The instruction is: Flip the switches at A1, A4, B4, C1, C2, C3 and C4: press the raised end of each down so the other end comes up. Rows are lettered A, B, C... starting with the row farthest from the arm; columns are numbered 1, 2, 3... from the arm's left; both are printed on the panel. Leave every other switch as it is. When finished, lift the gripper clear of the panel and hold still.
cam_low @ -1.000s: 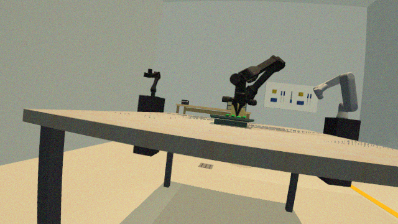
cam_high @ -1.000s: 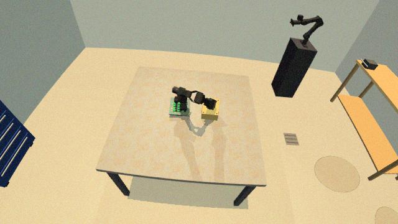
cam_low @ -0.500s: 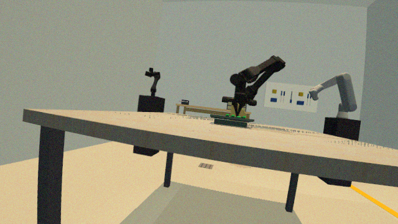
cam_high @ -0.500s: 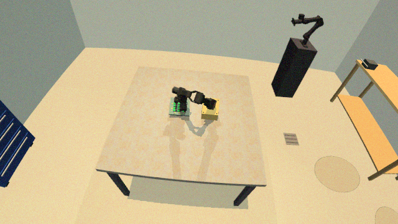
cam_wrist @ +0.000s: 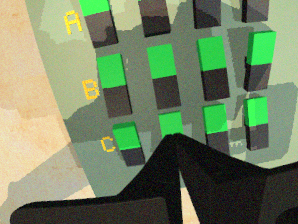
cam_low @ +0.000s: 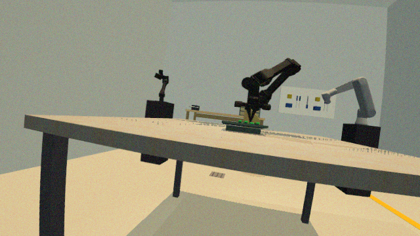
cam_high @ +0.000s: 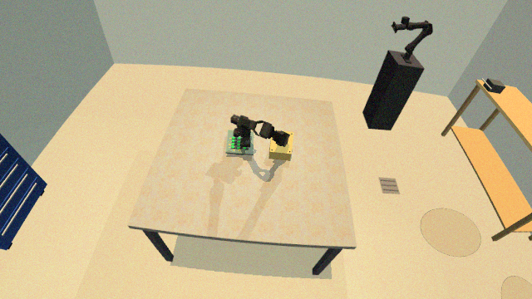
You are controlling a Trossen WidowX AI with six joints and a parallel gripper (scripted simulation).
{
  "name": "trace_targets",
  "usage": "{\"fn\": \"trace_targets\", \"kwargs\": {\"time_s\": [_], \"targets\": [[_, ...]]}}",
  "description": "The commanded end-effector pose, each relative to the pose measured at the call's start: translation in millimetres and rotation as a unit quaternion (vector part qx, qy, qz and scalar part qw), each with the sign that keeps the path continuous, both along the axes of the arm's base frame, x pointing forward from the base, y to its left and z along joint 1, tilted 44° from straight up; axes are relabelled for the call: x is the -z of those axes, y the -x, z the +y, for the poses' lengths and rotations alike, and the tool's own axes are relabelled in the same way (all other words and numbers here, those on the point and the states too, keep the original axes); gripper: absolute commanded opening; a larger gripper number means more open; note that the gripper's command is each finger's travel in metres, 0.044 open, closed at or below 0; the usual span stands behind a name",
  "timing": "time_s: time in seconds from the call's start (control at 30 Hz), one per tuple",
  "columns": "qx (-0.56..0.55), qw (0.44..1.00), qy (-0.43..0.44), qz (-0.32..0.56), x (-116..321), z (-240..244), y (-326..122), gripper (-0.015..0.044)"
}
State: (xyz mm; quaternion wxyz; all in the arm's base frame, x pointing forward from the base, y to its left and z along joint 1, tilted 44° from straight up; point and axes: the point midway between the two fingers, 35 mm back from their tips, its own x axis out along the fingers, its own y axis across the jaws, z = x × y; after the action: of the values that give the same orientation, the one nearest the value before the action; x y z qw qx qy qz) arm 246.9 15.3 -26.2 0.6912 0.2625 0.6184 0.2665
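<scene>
Panel: the switch panel (cam_high: 229, 152) (cam_low: 243, 130) (cam_wrist: 55, 45) lies under and beyond the fingers, on the table (cam_high: 199, 195) (cam_low: 115, 131).
A1: switch A1 (cam_wrist: 101, 27) is beyond the fingers and to their left, partly out of the wrist view.
C1: switch C1 (cam_wrist: 127, 136) is just left of the fingertips, its green and dark halves both showing.
C2: switch C2 (cam_wrist: 170, 121) is right at the fingertips, its near half hidden behind them; contact cannot be told.
Fingers: the gripper (cam_high: 245, 142) (cam_low: 251, 121) (cam_wrist: 173, 140) points down, tips together with nothing between them.
Step in hand: most likely the press on C2's near end.
Next move: probably a short, straight push until C2 tips, then a lift before any sideways travel, so C1 and C3 are not brushed.
C3: switch C3 (cam_wrist: 215, 119) is just right of the tips, its lower part close behind the right finger.
B4: switch B4 (cam_wrist: 261, 48) is farther out, to the right.
C4: switch C4 (cam_wrist: 257, 112) is right of C3.
A4: switch A4 (cam_wrist: 256, 11) is beyond B4, cut by the view's edge.
</scene>
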Motion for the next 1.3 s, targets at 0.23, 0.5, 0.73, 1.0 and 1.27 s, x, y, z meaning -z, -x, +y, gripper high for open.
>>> {"fn": "trace_targets", "kwargs": {"time_s": [0.23,0.5,0.73,1.0,1.27], "targets": [[0.012,1.000,0.005,-0.016,-38,-41,6,0.0000],[0.012,1.000,0.005,-0.016,-18,-59,22,0.0000],[0.021,0.999,0.004,-0.026,7,-35,18,0.0000],[0.021,0.999,0.004,-0.026,7,-35,18,0.0000],[0.021,0.999,0.003,-0.026,15,-28,17,0.0000]]}}
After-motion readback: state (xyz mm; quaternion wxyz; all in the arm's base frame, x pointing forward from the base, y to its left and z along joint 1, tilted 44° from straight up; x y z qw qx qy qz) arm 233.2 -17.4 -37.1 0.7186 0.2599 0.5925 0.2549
